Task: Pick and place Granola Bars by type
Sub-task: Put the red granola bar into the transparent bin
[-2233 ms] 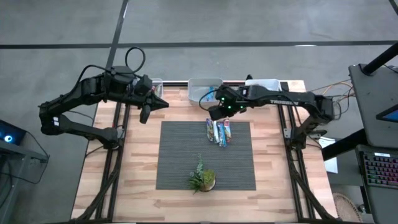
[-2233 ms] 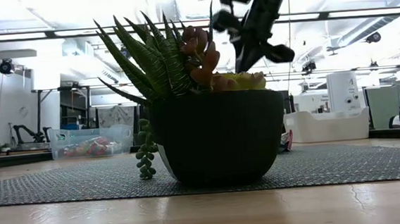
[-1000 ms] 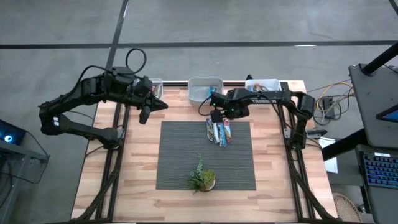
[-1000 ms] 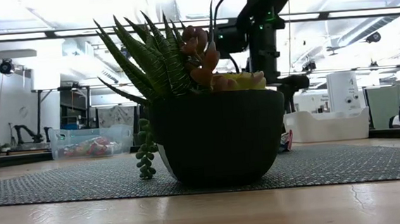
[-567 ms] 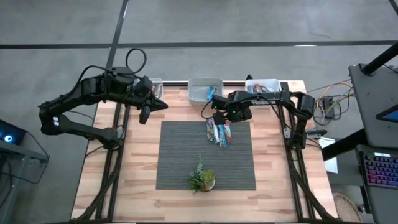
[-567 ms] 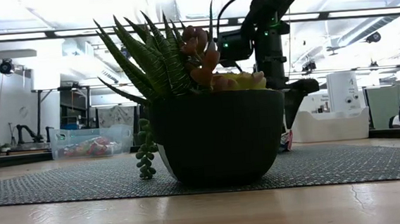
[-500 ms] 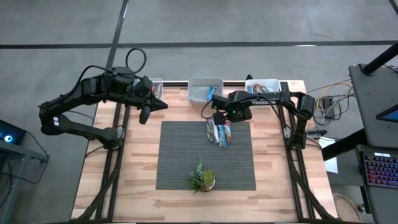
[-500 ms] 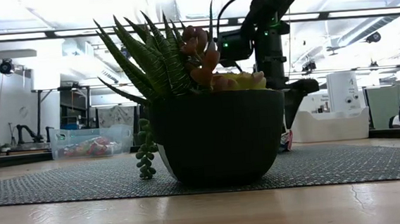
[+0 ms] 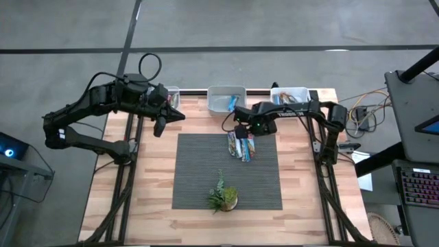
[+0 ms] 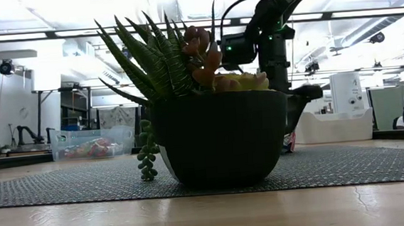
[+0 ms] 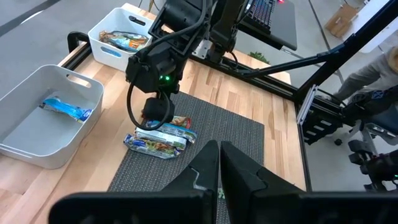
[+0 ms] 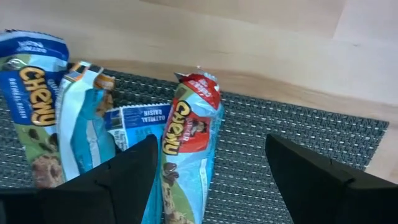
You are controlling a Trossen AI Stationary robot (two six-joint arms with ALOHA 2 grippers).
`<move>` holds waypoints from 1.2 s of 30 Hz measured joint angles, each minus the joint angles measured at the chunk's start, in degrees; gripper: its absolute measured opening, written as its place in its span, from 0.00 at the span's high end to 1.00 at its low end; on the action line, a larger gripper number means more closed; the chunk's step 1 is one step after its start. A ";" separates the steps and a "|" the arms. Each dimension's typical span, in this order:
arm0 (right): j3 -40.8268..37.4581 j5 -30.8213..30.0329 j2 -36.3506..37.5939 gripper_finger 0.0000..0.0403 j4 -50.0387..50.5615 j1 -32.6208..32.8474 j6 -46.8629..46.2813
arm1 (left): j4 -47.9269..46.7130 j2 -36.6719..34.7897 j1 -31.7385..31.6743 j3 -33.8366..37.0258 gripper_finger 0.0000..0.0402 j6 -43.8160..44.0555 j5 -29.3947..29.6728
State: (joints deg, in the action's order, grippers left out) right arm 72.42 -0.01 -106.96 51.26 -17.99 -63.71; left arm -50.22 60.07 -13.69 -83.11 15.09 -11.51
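Several granola bars (image 9: 241, 146) in shiny blue, white and red wrappers lie side by side on the far part of the grey mat (image 9: 206, 171). My right gripper (image 12: 210, 142) hangs open just above them, pointing down. One finger stands on each side of the bar with the red end (image 12: 189, 140), and neither touches it. The left wrist view shows the same gripper (image 11: 155, 113) over the pile (image 11: 158, 138). My left gripper (image 11: 219, 152) waits shut, high over the table's far left (image 9: 160, 125).
At the far edge stand a grey bin (image 9: 226, 98) with one blue bar (image 11: 64, 109), a white bin (image 9: 291, 94) with several bars (image 11: 121, 38), and a small clear bin (image 9: 171, 92). A potted plant (image 9: 223, 197) sits on the near part of the mat.
My right gripper has sunk a little toward the pile of bars, still pointing down. The bars have not moved.
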 joint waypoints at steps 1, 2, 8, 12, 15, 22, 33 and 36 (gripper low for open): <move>-0.44 0.03 0.00 0.29 -0.60 0.03 -0.16 | -0.01 0.00 0.00 0.00 1.00 0.00 0.01; -0.85 0.13 0.00 0.29 -0.94 0.03 -0.47 | 0.00 0.00 0.00 0.00 1.00 0.00 0.00; -2.26 0.55 0.00 0.30 -1.65 0.10 -0.63 | 0.00 0.00 -0.02 0.00 1.00 0.04 0.00; -2.38 0.52 0.00 0.31 -2.89 0.10 -0.64 | 0.00 0.00 -0.02 0.00 1.00 0.04 0.00; -2.59 0.50 0.00 0.33 -3.11 0.10 -0.65 | 0.00 0.00 -0.07 0.00 1.00 0.07 0.00; -5.03 1.66 0.00 0.36 -3.71 0.12 -0.92 | -0.01 0.00 -0.07 0.00 1.00 0.07 0.00; -7.22 2.90 0.06 0.43 -4.13 0.12 -1.39 | 0.00 0.00 -0.04 0.00 1.00 0.00 0.00; -7.40 2.95 0.07 0.47 -4.10 0.12 -1.55 | 0.00 0.00 -0.04 0.00 1.00 -0.01 0.00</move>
State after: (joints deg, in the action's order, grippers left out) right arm 65.01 2.94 -106.89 47.16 -17.87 -65.26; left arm -50.22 60.07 -13.74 -83.11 15.08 -11.51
